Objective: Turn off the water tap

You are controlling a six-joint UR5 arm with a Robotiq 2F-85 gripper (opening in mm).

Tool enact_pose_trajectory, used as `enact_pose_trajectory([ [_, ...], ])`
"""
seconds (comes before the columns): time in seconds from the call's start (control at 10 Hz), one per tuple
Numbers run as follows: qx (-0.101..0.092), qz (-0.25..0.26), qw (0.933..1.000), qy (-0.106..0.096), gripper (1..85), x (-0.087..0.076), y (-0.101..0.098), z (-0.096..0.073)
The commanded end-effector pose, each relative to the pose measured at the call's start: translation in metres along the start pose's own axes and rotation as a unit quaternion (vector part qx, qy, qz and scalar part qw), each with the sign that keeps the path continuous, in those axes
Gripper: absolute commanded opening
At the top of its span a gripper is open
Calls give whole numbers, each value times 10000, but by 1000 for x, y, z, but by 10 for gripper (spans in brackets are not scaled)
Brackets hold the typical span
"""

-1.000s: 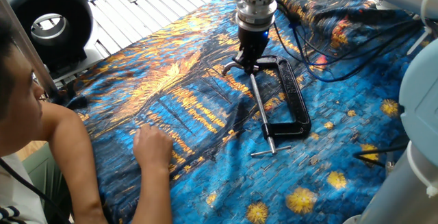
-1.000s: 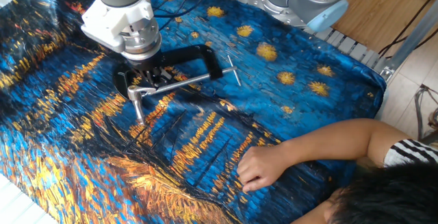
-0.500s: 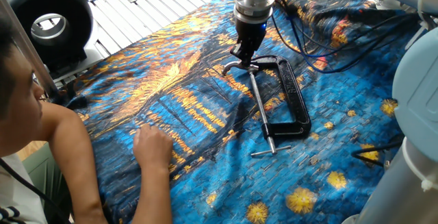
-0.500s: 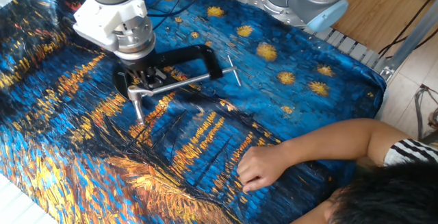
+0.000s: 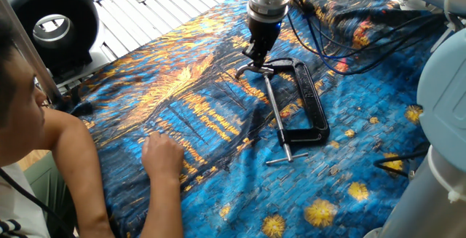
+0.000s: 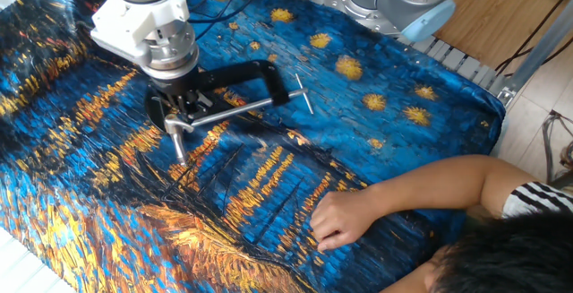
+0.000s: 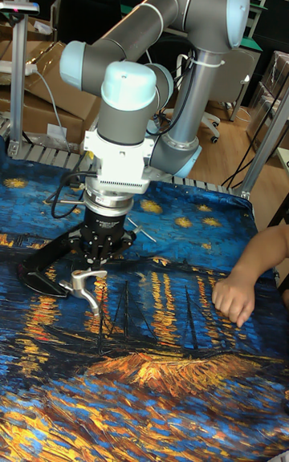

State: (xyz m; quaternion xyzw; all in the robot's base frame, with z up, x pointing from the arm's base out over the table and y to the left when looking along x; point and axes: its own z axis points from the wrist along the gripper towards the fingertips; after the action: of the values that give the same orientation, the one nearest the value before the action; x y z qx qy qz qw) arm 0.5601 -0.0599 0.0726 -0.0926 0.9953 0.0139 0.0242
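Gripper (image 6: 182,107) sits over the clamp's (image 6: 235,75) screw rod (image 6: 228,109)

Even, bright indoor light across all views; soft shadows, mild sheen on the patterned cloth (image 5: 182,100), slightly soft focus throughout.

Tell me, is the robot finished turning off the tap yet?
Can't tell yet. The gripper has reached the curved silver end piece of the black C-clamp, its pretend tap, lying on the cloth. Whether it grips is unclear. Any turning and letting go remain.
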Motion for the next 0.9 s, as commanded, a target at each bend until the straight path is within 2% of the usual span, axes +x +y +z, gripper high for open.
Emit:
enact_pose_trajectory([
  [0.0, 10, -110, 9998, -184, 13, -10, -4, -3],
  [0.1, -6, -116, 9997, -219, 13, -12, -2, -4],
  [0.2, 122, -240, 9991, -332, 13, -18, -9, -4],
  [0.3, 140, -248, 9987, -414, 13, -22, -9, -5],
  [0.4, -5, -114, 9990, -422, 13, -21, 0, -6],
  [0.5, -61, -40, 9991, -425, 13, -20, 6, -7],
  [0.7, -432, 320, 9980, -327, 13, -12, 28, -7],
  [0.8, -483, 376, 9976, -309, 13, -11, 31, -7],
])
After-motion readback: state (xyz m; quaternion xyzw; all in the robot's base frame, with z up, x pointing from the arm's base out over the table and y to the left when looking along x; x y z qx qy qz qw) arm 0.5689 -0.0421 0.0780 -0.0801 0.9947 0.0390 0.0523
